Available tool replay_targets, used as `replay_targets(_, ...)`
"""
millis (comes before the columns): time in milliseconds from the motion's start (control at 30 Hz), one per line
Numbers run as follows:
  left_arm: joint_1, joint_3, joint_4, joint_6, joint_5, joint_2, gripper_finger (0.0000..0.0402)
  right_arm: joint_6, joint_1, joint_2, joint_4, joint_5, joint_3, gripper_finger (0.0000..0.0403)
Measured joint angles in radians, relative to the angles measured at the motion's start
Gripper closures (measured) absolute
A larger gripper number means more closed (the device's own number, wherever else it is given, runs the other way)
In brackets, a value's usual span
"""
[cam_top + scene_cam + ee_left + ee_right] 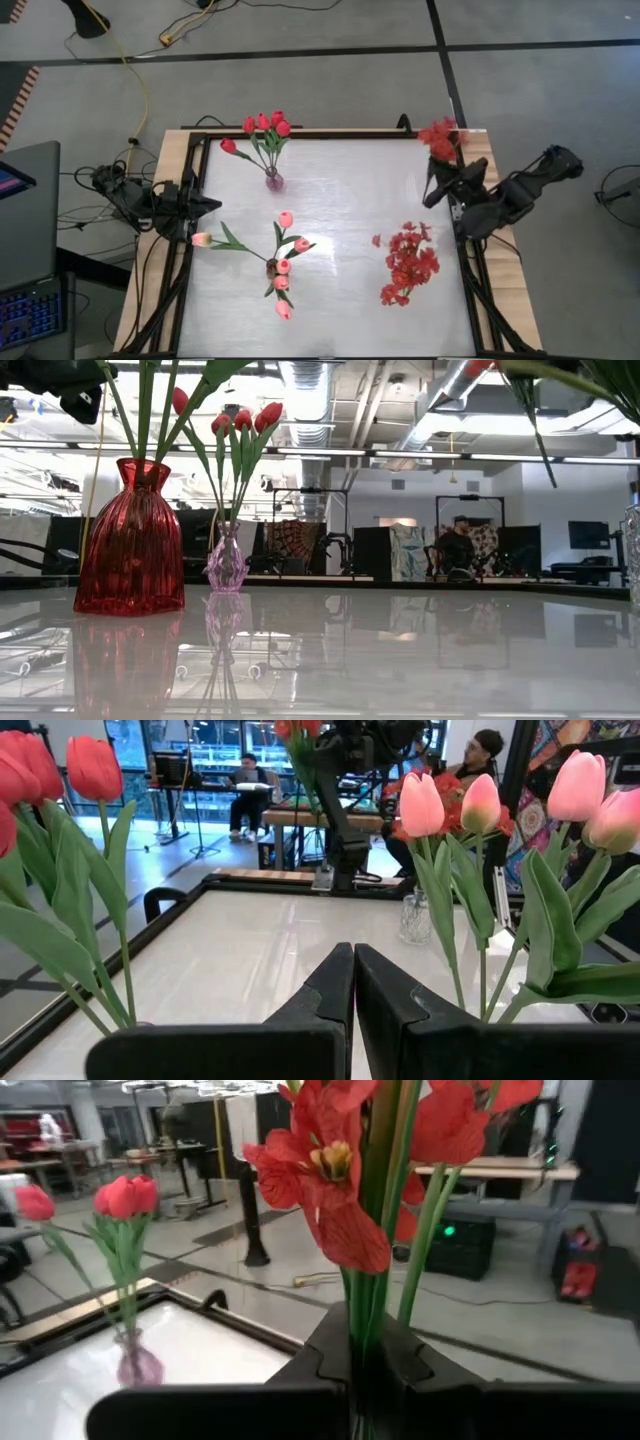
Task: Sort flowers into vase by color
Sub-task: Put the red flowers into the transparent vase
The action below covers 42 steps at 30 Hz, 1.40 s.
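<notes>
My right gripper (442, 172) is shut on a spray of red blossoms (440, 138) above the table's far right corner. Red tulips (265, 126) stand in a small purple vase (273, 181) at the far left. Pink tulips (284, 262) fan out of a dark red vase (130, 540) left of the middle. More red blossoms (408, 262) stand by their stems in a clear vase (415, 916) on the right. My left gripper (212, 205) waits shut at the left edge, touching nothing. My right gripper pinches the spray's green stems (364, 1320) between its two fingers, several stems together. The blossoms (320, 1175) rise beyond the fingers. The spray is lifted clear of the table. The gripper comes in from the table's right side, pointing toward the far left.
A black frame (300, 133) rims the glossy white table. Open tabletop (350, 210) lies between the three vases. Cables (110, 185) and a laptop (25, 210) sit off the left edge. People sit in the room beyond the table (245, 790).
</notes>
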Motion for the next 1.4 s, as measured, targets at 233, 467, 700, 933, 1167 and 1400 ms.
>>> replay_targets(233, 0.000, 0.000, 0.000, 0.000, 0.000, 0.000, 0.0401, -0.001, 0.100, -0.055, -0.001, -0.226, 0.000, 0.0363)
replay_targets(467, 0.000, 0.000, 0.000, 0.000, 0.000, 0.000, 0.0401, 0.033, 0.245, -0.073, -0.155, -0.381, 0.007, 0.0369)
replay_targets(700, 0.000, 0.000, 0.000, 0.000, 0.000, 0.000, 0.0401, 0.347, 0.367, -0.149, -0.490, -0.432, 0.063, 0.0366)
replay_targets(933, 0.000, 0.000, 0.000, 0.000, 0.000, 0.000, 0.0402, 0.395, 0.469, -0.160, -0.493, -0.554, 0.062, 0.0370)
replay_targets(1167, 0.000, 0.000, 0.002, -0.004, 0.000, 0.000, 0.0401, 0.418, 0.635, -0.162, -0.496, -0.408, 0.062, 0.0368)
replay_targets(1400, 0.000, 0.000, 0.003, -0.004, 0.001, 0.000, 0.0402, 0.567, 0.793, -0.119, -0.477, -0.321, 0.062, 0.0368)
